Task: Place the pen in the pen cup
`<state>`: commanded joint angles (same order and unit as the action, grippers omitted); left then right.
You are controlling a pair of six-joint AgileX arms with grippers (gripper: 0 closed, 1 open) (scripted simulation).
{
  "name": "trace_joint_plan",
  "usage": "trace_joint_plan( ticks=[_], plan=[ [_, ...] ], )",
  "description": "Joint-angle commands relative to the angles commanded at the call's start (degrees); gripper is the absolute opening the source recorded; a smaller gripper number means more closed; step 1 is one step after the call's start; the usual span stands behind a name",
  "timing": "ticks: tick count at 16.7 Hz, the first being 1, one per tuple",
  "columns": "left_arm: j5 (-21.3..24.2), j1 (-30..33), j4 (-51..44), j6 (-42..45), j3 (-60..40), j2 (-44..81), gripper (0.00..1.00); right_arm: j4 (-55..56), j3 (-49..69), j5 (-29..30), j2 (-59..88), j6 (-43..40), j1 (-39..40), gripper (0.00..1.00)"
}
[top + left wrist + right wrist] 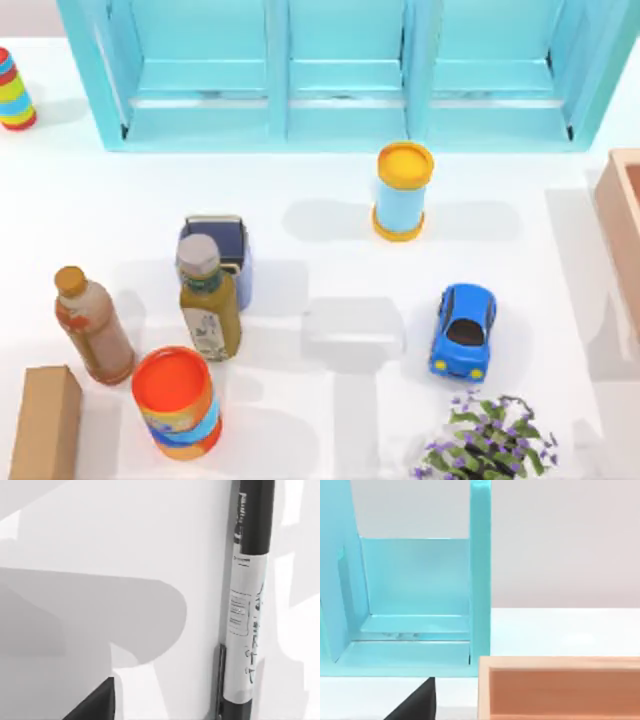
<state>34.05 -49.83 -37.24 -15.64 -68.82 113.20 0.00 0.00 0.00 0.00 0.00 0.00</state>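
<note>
left wrist view: pen [247, 610], a slim glossy black cylinder with a white label, lies flat on my white table [125, 530]; squarish pen cup [222, 252] stands upright. jaws' state: cannot tell.

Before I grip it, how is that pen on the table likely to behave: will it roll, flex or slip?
The pen looks like a straight, round barrel lying flat on the white table, so a sideways nudge would probably roll it. It likely stays stiff when lifted. Its glossy label and dark ends suggest a smooth surface that might slip in the gripper unless held near the middle.
</note>
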Motion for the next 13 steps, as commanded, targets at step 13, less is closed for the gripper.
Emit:
trace_joint_plan(
  ticks=[13],
  plan=[
    [-1.0, 6.2, 15.6, -7.1, 3.5, 8.1, 0.85, 0.0, 0.0, 0.0, 0.0, 0.0, 0.0, 1.0]
  ],
)
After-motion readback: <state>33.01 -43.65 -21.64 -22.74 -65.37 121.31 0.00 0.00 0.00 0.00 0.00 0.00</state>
